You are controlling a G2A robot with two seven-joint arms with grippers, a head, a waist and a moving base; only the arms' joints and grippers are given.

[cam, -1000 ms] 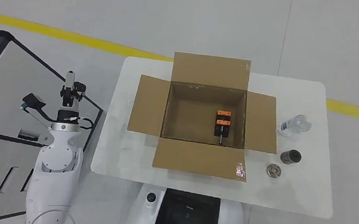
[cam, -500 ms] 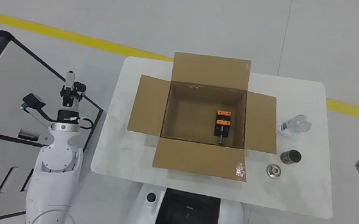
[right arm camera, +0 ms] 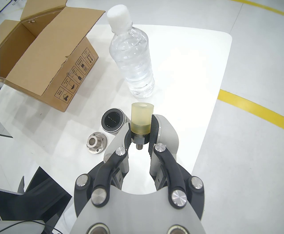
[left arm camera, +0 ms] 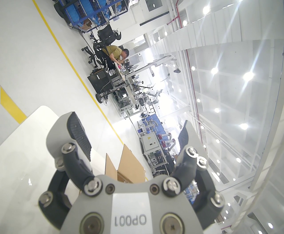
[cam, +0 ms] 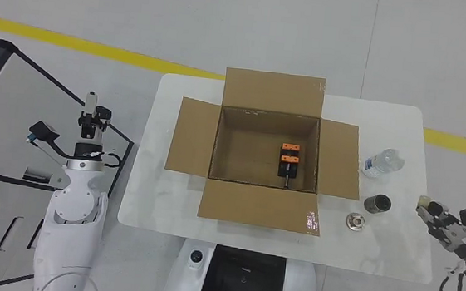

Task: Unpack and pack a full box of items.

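Your right pincer (right arm camera: 139, 133) is clamped on a pale yellow cylinder (right arm camera: 141, 117). It's translucent, with a nut and a threaded stud at the end that points back toward the wrist. The pads grip its lower half and the rest sticks out past the fingertips. In the top view you see that right pincer (cam: 424, 207) over the right edge of the white counter (cam: 390, 251), near the parts laid out there. Those parts sit to the right of the cardboard box (cam: 271, 90). The water bottle (right arm camera: 135, 59) is clear, upright, white cap on. Nearer the pincer is a metal sleeve (right arm camera: 113, 120) with a dark bore, standing on end. A flanged hub (right arm camera: 96, 143) lies flat just beside the sleeve; you can't tell from here whether they touch. The box sits mid-counter with its top open and all four flaps folded outward. Inside it you have one orange-and-black item (cam: 289, 160) on the box floor, close to the right wall. Your left pincer (left arm camera: 133, 137) is apart with nothing between the pads. It's off the left side of the counter, angled up toward the hall, and the box flaps show past it.
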